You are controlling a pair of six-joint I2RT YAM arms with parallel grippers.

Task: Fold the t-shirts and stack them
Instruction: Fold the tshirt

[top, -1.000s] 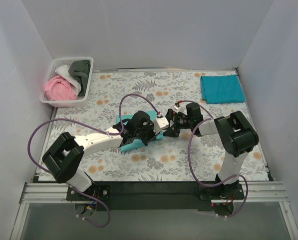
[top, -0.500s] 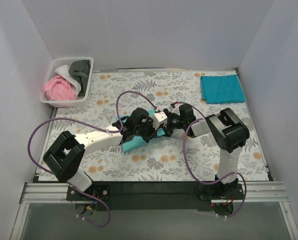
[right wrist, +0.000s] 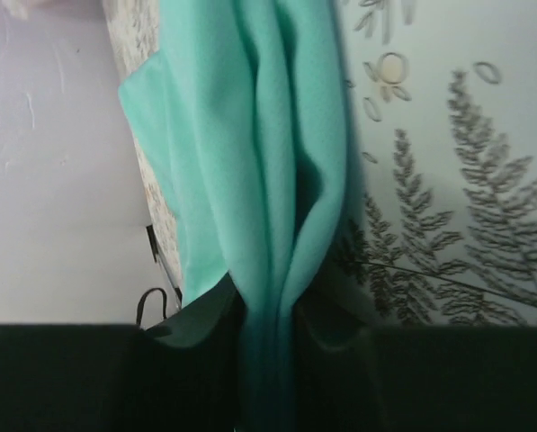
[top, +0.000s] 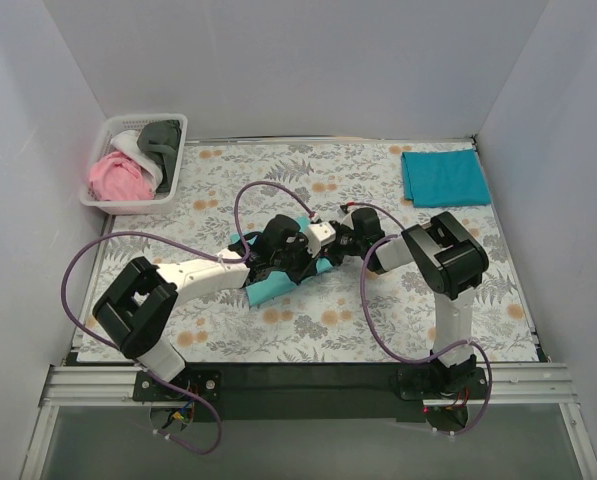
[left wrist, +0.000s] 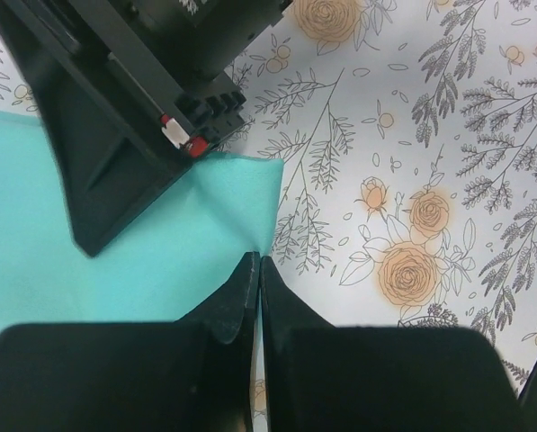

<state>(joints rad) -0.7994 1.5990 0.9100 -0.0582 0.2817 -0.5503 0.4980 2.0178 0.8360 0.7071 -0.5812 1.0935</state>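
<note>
The mint t-shirt [top: 264,291] is mostly covered from above.

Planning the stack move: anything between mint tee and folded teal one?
Nothing visible. Only floral cloth lies between the mint tee and the folded teal tee, besides the right tool gripping it.

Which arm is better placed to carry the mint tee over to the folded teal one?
Right, likely. The right gripper is clamped on a bunch of the mint tee, and the folded teal tee lies on that side. The left gripper only meets the tee's edge.
</note>
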